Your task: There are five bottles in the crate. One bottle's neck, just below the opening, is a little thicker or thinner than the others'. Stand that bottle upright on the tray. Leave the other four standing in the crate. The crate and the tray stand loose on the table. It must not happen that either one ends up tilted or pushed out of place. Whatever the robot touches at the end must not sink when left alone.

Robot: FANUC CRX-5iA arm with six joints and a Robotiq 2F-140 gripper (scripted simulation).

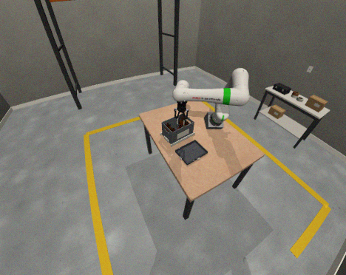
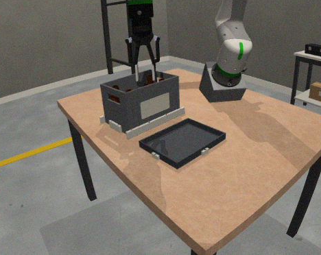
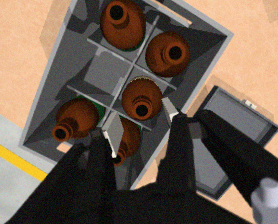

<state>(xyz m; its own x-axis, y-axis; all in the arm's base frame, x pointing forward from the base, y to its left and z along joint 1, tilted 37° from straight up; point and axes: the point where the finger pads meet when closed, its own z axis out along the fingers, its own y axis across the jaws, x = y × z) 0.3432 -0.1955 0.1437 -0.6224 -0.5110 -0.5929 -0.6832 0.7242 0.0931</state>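
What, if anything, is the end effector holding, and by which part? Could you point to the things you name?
Nothing is held: the end effector (image 1: 181, 123) (image 2: 146, 81) (image 3: 142, 115) stands open, its fingers around a brown bottle's neck (image 3: 142, 110) without gripping it.

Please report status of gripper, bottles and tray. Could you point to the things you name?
Tool (image 1: 181, 120) (image 2: 146, 81) (image 3: 142, 115) open, fingers reaching into crate (image 1: 182, 133) (image 2: 155, 105) (image 3: 47, 75). Five brown bottles in crate, one between fingers, grip not confirmed. Tray (image 1: 191, 152) (image 2: 182, 141) (image 3: 240, 112) bare.

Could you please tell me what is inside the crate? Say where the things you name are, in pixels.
The crate (image 1: 182, 134) (image 2: 116, 110) (image 3: 49, 85) holds five brown bottles (image 3: 142, 95) and dividers (image 3: 111, 46); one compartment has no bottle. The fingers partly cover one bottle, and the bottles' bases are hidden.
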